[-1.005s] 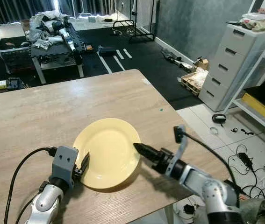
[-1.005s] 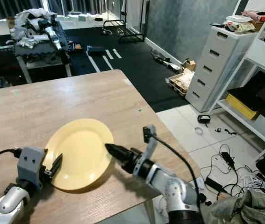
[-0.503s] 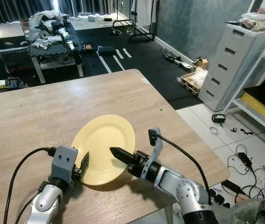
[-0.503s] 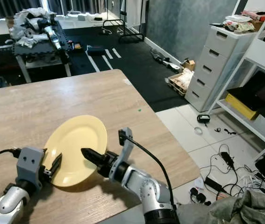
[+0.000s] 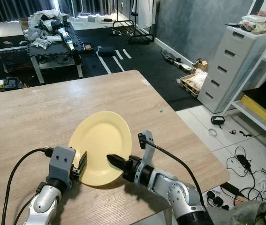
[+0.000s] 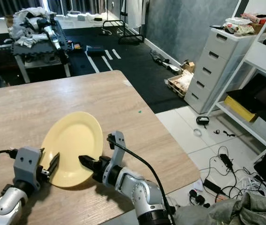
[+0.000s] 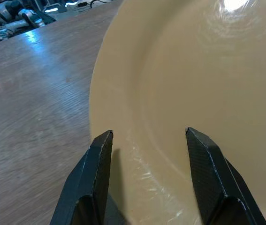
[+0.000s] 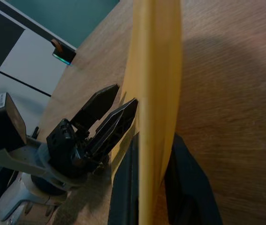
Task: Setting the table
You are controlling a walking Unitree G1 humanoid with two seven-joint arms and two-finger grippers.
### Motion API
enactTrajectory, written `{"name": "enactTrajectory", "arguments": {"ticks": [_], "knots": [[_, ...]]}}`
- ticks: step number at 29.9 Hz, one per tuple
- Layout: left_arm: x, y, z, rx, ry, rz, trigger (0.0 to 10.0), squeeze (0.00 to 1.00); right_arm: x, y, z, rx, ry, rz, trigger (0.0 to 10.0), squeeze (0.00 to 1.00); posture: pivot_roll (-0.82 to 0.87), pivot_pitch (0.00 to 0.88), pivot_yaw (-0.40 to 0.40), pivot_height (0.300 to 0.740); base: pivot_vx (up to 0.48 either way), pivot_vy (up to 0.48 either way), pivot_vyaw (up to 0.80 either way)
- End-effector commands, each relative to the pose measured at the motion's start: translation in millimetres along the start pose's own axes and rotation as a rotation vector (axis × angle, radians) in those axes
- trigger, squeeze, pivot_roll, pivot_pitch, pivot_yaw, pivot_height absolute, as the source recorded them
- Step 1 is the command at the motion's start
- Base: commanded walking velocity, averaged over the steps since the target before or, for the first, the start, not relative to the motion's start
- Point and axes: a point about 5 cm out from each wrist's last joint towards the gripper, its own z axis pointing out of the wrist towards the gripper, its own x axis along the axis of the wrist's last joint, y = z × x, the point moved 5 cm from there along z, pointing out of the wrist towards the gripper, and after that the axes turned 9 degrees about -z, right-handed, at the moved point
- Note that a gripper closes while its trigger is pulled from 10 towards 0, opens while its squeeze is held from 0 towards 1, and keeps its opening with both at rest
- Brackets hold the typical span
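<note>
A pale yellow plate [image 5: 100, 145] rests on the wooden table [image 5: 39, 108] near its front edge, tipped up at its near right side. My right gripper [image 5: 111, 160] is shut on the plate's near rim; in the right wrist view the rim [image 8: 157, 70] runs edge-on between the two black fingers [image 8: 123, 187]. My left gripper [image 5: 79, 164] stands open at the plate's near left rim. In the left wrist view its fingertips [image 7: 102, 140] are both inside the plate's edge, and the plate [image 7: 193, 70] lies just beyond them.
The table's right edge [image 5: 189, 122] drops to a tiled floor with cables [image 5: 245, 159]. A white drawer unit [image 5: 236, 61] and shelves stand at the right. A low bench piled with clutter [image 5: 53, 33] sits beyond the table.
My right gripper slid left along the near rim and closed on it. The plate tipped up and shifted slightly left. The left gripper stayed put.
</note>
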Motion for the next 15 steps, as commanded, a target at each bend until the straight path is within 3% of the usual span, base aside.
{"name": "enactTrajectory", "arguments": {"ticks": [1,4,5,6,7,9,12,15], "knots": [[-33.9,4.8,-8.5,-0.010,-0.141,-0.014,10.0,0.00,-2.2,-3.9,1.8,0.017,-0.009,0.000,0.0,0.02,0.04,0.001,0.035,0.740,0.000,0.000,0.00],[-30.5,4.9,-7.0,-0.009,-0.129,-0.015,10.0,0.00,-1.8,-3.6,1.7,0.014,-0.007,-0.003,0.0,0.02,0.04,0.001,0.035,0.740,0.000,0.000,0.00],[2.7,6.1,5.1,-0.019,-0.028,-0.029,10.0,0.00,3.6,-0.8,-0.2,-0.006,0.017,-0.017,0.0,0.20,0.03,0.001,0.036,0.740,0.000,0.000,0.00],[2.7,6.1,5.1,-0.019,-0.028,-0.029,10.0,0.00,3.6,-0.8,-0.2,-0.006,0.017,-0.017,0.0,0.20,0.03,0.001,0.036,0.740,0.000,0.000,0.00],[33.9,7.7,13.4,-0.035,0.062,-0.040,10.0,0.00,8.8,2.1,-2.1,-0.025,0.040,-0.028,0.0,0.20,0.03,0.000,0.036,0.740,0.000,0.000,0.00],[62.0,9.7,18.6,-0.060,0.136,-0.043,10.0,0.00,15.1,4.3,-4.3,-0.038,0.065,-0.038,0.0,0.25,0.03,0.000,0.038,0.740,0.000,0.000,0.00],[79.6,10.6,20.9,-0.076,0.178,-0.049,10.0,0.00,20.3,6.0,-6.2,-0.048,0.084,-0.049,0.0,0.29,0.03,0.000,0.040,0.740,0.000,0.000,0.00],[137.8,12.3,21.8,-0.127,0.318,-0.100,10.0,0.00,49.4,13.3,-18.3,-0.107,0.191,-0.117,0.0,0.35,0.03,0.000,0.049,0.740,0.000,0.000,0.00]]}}
